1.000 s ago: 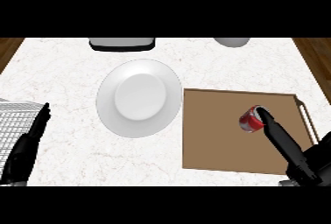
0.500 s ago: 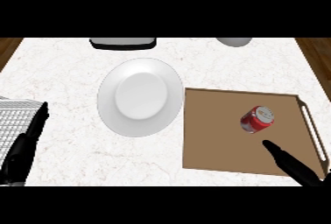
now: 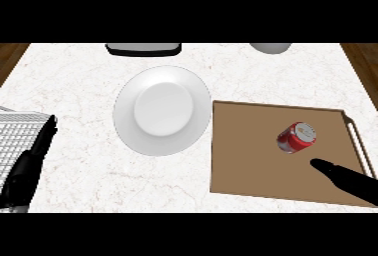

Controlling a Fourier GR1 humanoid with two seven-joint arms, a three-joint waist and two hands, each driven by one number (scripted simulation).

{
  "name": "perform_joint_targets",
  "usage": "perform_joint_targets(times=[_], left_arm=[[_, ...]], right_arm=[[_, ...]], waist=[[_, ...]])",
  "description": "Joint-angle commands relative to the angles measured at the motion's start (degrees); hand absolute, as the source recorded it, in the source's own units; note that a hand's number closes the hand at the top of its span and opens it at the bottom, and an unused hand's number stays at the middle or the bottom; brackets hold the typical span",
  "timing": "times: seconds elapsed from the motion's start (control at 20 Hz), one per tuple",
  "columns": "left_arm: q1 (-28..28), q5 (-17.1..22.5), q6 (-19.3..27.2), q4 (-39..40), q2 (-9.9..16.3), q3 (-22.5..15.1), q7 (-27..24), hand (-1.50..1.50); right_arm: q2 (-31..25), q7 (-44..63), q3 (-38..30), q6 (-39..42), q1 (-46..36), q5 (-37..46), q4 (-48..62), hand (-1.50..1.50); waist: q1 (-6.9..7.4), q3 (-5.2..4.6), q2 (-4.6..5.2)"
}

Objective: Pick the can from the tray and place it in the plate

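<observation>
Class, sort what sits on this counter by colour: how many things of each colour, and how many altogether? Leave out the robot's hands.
White: 2, the plate and the bowl-like thing at the far edge
Brown: 1, the tray
Red: 1, the can
Black: 1, the box at the far edge
Grey: 1, the rack
Total: 6

Kitchen, marble counter point(image 3: 88, 90), white plate point(image 3: 162, 110) (brown tray point(image 3: 244, 170) beside)

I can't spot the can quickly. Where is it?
In the head view, the red can sits on the brown tray at right, right of the plate.
</observation>
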Motion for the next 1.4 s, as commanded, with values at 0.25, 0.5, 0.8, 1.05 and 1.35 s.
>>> perform_joint_targets(times=[0.25, 0.5, 0.8, 1.05, 1.35], left_arm=[[-0.02, 0.14, -3.11, 1.71, 0.43, 2.43, -1.51, 0.00], [0.47, -1.15, -2.92, -2.12, -0.62, 3.27, 2.35, 0.00], [-0.15, -3.59, -3.11, 0.15, -3.35, 4.63, 2.08, 0.00], [3.96, -6.64, -3.00, -1.80, -5.92, 3.90, 0.50, 0.00], [1.60, -8.27, -5.79, -2.58, -6.79, 7.14, 3.01, 0.00]], right_arm=[[-6.34, 12.53, 0.26, 14.85, -6.82, -8.26, 3.63, -1.50], [-3.88, 6.09, -0.02, 15.91, -10.10, -11.63, 11.34, -1.50], [0.56, 2.72, 3.93, 16.40, -11.37, -10.52, 15.32, -1.50], [1.64, -0.68, 1.00, 19.96, -14.20, -14.91, 20.70, -1.50], [5.01, -1.38, 0.72, 21.34, -15.80, -11.91, 25.07, -1.50]], waist=[[-0.12, 0.19, -0.13], [-0.30, 0.27, -0.16], [-0.43, 0.26, -0.13], [-0.29, 0.27, -0.15], [-0.42, 0.27, -0.18]])
